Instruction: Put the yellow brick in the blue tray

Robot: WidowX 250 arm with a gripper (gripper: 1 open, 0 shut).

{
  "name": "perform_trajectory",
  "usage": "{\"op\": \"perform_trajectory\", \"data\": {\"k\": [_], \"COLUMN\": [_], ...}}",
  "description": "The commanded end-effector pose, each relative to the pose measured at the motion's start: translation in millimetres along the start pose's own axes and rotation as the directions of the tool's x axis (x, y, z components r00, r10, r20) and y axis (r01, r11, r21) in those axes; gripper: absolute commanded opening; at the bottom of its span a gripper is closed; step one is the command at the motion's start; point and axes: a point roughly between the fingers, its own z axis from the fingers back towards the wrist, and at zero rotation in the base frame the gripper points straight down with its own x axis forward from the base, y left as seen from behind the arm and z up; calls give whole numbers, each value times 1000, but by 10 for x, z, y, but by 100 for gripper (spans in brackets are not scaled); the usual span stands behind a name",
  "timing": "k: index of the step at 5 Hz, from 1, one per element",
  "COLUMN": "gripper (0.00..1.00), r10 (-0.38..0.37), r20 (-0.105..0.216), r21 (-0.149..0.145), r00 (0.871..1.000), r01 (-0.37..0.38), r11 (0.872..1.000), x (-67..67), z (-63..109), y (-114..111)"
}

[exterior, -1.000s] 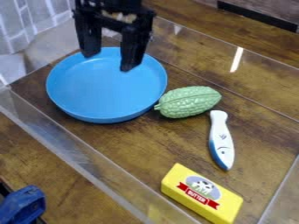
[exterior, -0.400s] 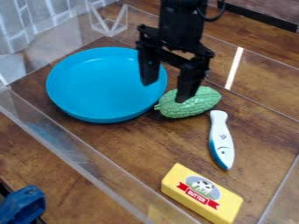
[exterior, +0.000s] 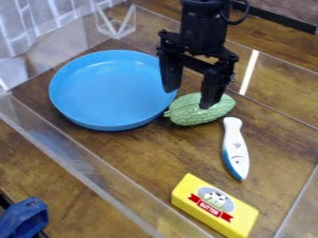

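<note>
The black two-fingered gripper [exterior: 189, 84] hangs in the upper middle of the frame with its fingers spread wide and nothing between them, one finger over the blue tray's [exterior: 112, 90] right edge, the other in front of the bumpy green gourd [exterior: 202, 109]. The yellow brick [exterior: 215, 205] lies at the lower right, outside the tray, on the wooden table [exterior: 149, 167].

Brown wooden tabletop [exterior: 137, 158] with 1 pale strip [exterior: 250, 71].

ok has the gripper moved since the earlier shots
Yes, the gripper has moved: it was over the blue tray, and now hangs to the right in the view, above the green gourd, with its jaws open.
</note>
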Motion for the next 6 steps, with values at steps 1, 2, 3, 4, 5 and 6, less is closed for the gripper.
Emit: {"op": "perform_trajectory", "data": {"k": [1, 2, 3, 4, 5, 6], "gripper": [100, 100, 100, 100, 100, 100], "r10": [39, 40, 29, 57, 86, 113], "r20": [60, 55, 57, 55, 53, 67], "r21": [-13, -26, -30, -36, -34, -31], "r00": [997, 998, 998, 997, 995, 991], "r01": [-38, -39, -27, -55, -85, -111], "r11": [999, 999, 999, 998, 996, 993], "x": [80, 125, 107, 45, -17, -61], "z": [116, 104, 162, 153, 138, 200], "y": [-79, -187, -298, -303, -296, -272]}}
